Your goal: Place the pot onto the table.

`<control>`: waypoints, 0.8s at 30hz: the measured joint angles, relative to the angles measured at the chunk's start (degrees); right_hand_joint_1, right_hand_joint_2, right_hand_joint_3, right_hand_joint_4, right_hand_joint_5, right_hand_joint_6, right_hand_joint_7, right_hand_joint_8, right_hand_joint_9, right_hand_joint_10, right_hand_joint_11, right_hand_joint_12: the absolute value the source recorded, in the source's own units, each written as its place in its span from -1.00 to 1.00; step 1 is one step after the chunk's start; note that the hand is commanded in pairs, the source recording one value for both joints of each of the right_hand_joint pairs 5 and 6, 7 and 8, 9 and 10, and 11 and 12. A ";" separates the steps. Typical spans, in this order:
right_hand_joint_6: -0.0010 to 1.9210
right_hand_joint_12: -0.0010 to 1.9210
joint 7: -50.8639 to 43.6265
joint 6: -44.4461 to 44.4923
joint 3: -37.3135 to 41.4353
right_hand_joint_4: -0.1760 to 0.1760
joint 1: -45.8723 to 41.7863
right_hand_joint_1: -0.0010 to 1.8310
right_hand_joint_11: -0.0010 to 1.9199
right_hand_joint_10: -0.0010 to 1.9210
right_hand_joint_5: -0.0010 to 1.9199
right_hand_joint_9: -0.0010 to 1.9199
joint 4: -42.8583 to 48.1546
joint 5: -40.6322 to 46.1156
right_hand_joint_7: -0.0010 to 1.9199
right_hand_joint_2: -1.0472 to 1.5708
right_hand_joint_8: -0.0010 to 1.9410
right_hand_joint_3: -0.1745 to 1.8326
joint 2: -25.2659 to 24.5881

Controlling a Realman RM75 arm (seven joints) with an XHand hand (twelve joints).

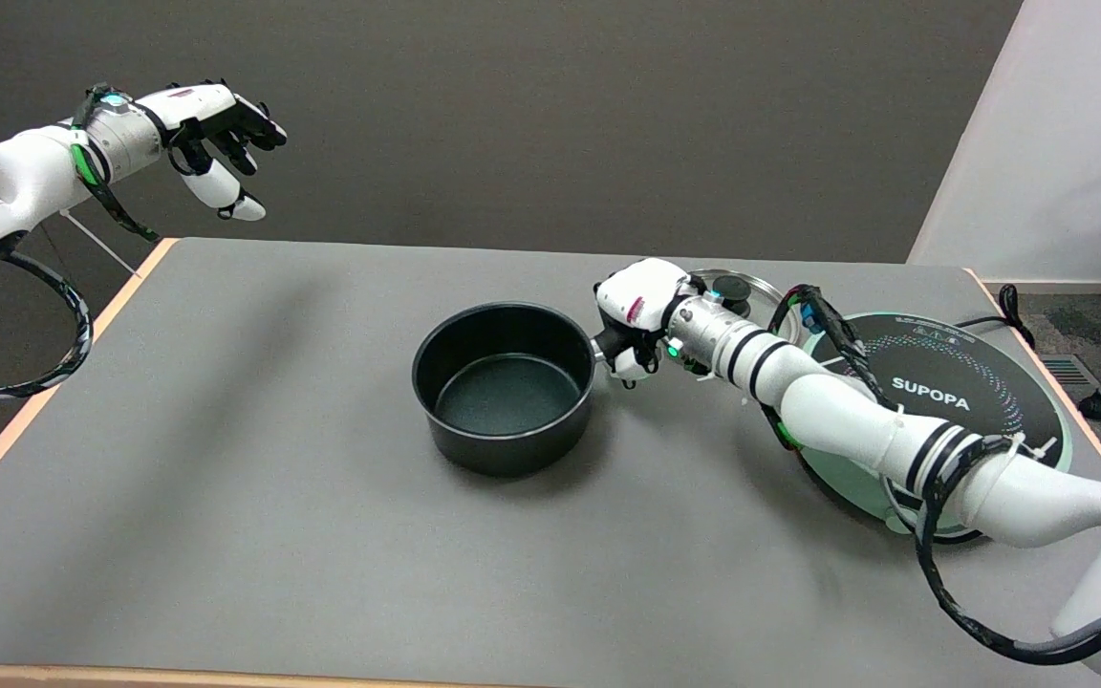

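Note:
A black pot (505, 386) with no lid stands upright near the middle of the grey table (254, 497). Its handle sticks out to the right and is hidden inside my right hand (635, 315), which grips it with fingers curled around. The right arm reaches in from the lower right, passing over the cooker. The pot's base is at the table surface; whether it fully rests there I cannot tell.
A round black induction cooker (952, 401) marked SUPOPA sits at the right of the table. A glass lid (742, 291) with a black knob lies behind my right wrist. The idle left hand (216, 129) hangs in the air at the upper left.

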 measured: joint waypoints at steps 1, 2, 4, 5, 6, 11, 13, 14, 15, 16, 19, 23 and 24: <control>1.00 1.00 0.06 0.07 -0.13 -0.23 0.15 0.07 1.00 1.00 1.00 1.00 -0.17 0.01 1.00 0.73 0.98 -0.13 -0.02; 1.00 1.00 0.14 0.10 -0.27 -0.23 0.34 0.07 1.00 1.00 1.00 1.00 -0.39 0.02 1.00 0.73 0.98 -0.13 -0.05; 1.00 1.00 0.22 0.14 -0.50 -0.23 0.61 0.07 1.00 1.00 1.00 1.00 -0.75 0.05 1.00 0.73 0.98 -0.13 -0.08; 1.00 1.00 0.23 0.19 -0.60 -0.23 0.73 0.07 1.00 1.00 1.00 1.00 -0.92 0.06 1.00 0.73 0.98 -0.13 -0.10; 1.00 1.00 0.25 0.30 -0.70 -0.22 0.85 0.07 1.00 1.00 1.00 1.00 -1.09 0.07 1.00 0.73 0.98 -0.13 -0.13; 1.00 1.00 0.34 0.45 -1.02 -0.22 1.26 0.07 1.00 1.00 1.00 1.00 -1.72 0.12 1.00 0.73 0.98 -0.13 -0.20; 1.00 1.00 0.39 0.56 -1.09 -0.22 1.36 0.07 1.00 1.00 1.00 1.00 -1.89 0.12 1.00 0.73 0.98 -0.13 -0.21; 1.00 1.00 0.41 0.56 -1.12 -0.22 1.41 0.07 1.00 1.00 1.00 1.00 -1.98 0.13 1.00 0.73 0.98 -0.13 -0.22; 1.00 1.00 0.43 0.57 -1.14 -0.22 1.43 0.07 1.00 1.00 1.00 1.00 -2.03 0.13 1.00 0.73 0.98 -0.14 -0.22; 1.00 1.00 0.46 0.58 -1.16 -0.22 1.46 0.07 1.00 1.00 1.00 1.00 -2.11 0.14 1.00 0.73 0.98 -0.14 -0.22; 1.00 1.00 0.50 0.58 -1.24 -0.23 1.53 0.06 1.00 1.00 1.00 1.00 -2.29 0.19 1.00 0.75 0.98 -0.17 -0.24; 0.71 0.71 0.54 0.63 -1.28 -0.50 1.65 0.01 0.71 0.71 0.71 0.71 -2.47 0.23 0.71 0.77 0.69 -0.21 -0.24; 0.58 0.58 0.54 0.63 -1.28 -0.51 1.68 0.01 0.59 0.58 0.59 0.59 -2.50 0.22 0.59 0.73 0.57 -0.06 -0.25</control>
